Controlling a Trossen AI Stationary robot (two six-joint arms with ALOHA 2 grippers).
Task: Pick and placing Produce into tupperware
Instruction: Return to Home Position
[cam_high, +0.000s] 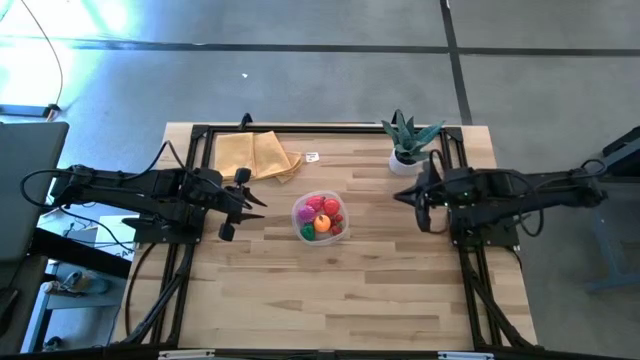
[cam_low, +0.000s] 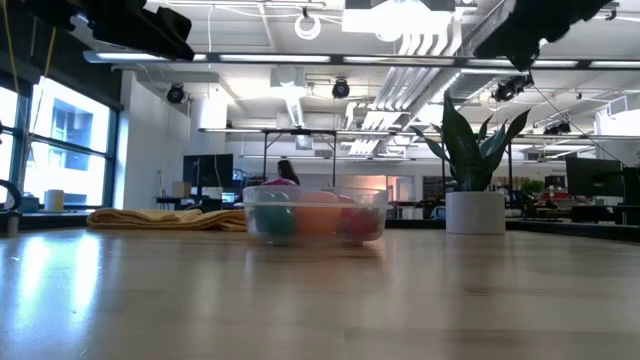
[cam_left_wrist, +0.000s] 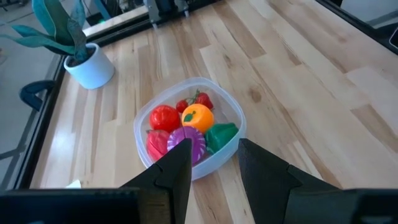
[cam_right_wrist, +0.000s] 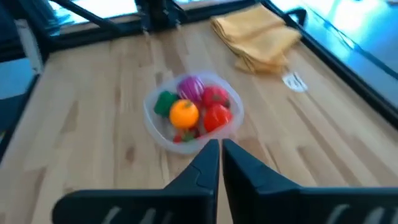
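Observation:
The clear tupperware sits on its base at the table's middle, also in the low view. Inside lie red, orange, green and magenta toy produce pieces, seen too in the right wrist view. My left gripper is open, raised above the table to the container's left, its fingers empty. My right gripper is shut and empty, raised to the container's right, shown in its wrist view.
A folded tan cloth lies near the far left of the table. A spiky green plant in a white pot stands near the far right corner. A small white tag lies beside the cloth. Bare wood stretches along the near side.

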